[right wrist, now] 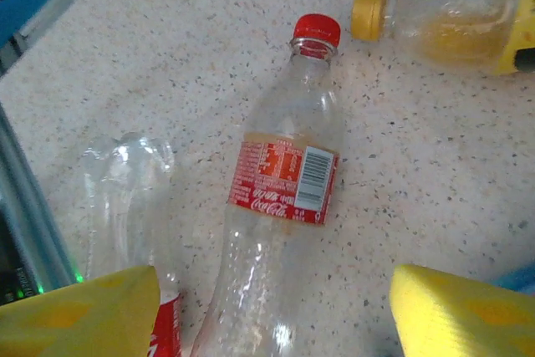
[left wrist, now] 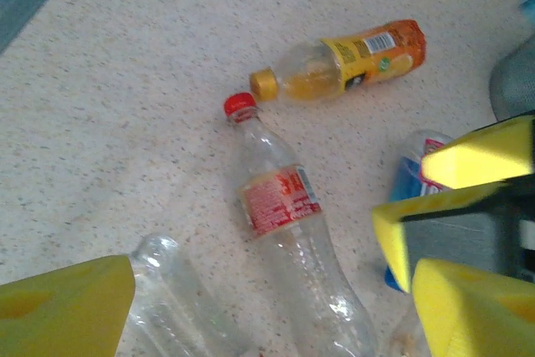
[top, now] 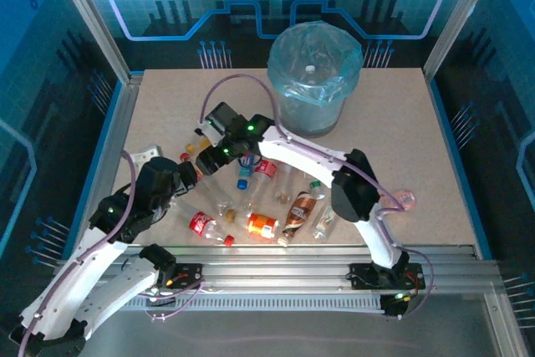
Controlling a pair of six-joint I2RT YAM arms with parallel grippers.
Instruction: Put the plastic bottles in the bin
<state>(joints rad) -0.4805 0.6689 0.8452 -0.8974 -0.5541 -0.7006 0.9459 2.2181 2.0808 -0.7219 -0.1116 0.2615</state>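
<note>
The right gripper [right wrist: 272, 290] is hanging closest to its lens, its 2 yellow pads [right wrist: 84, 311] spreading wide at the bottom corners with nothing pinched between them. It is released and straddling the red-labelled bottle [right wrist: 284, 177], which is lying flat on the speckled table [right wrist: 150, 56] with its red cap pointing away. That wide stance is reading as a line-up for a pinch across the bottle's body, below the label, where the pads are sitting on either side. A crushed clear bottle [right wrist: 125, 198] is lying just beside it, partly under 1 pad, and may be getting in the way of a clean close. An orange-labelled bottle [right wrist: 451, 14] is lying near the red cap, its own yellow cap close to it. The left gripper [left wrist: 267, 311] is hovering over the same cluster, its pads likewise parted and holding nothing. More yellow padding [left wrist: 481, 160] is showing at the right of that view, over a blue-labelled bottle [left wrist: 410, 181]; it is seemingly belonging to the other arm, though I cannot be sure. From above, both arms are reaching into the left-hand group, while more plastic bottles [top: 263, 225] are lying in a loose row near the front edge. The bin [top: 309, 114] is standing upright at the far side of the table, well apart from all of them, so every bottle on the table is awaiting a lift and carry, and the task is looking early.
</note>
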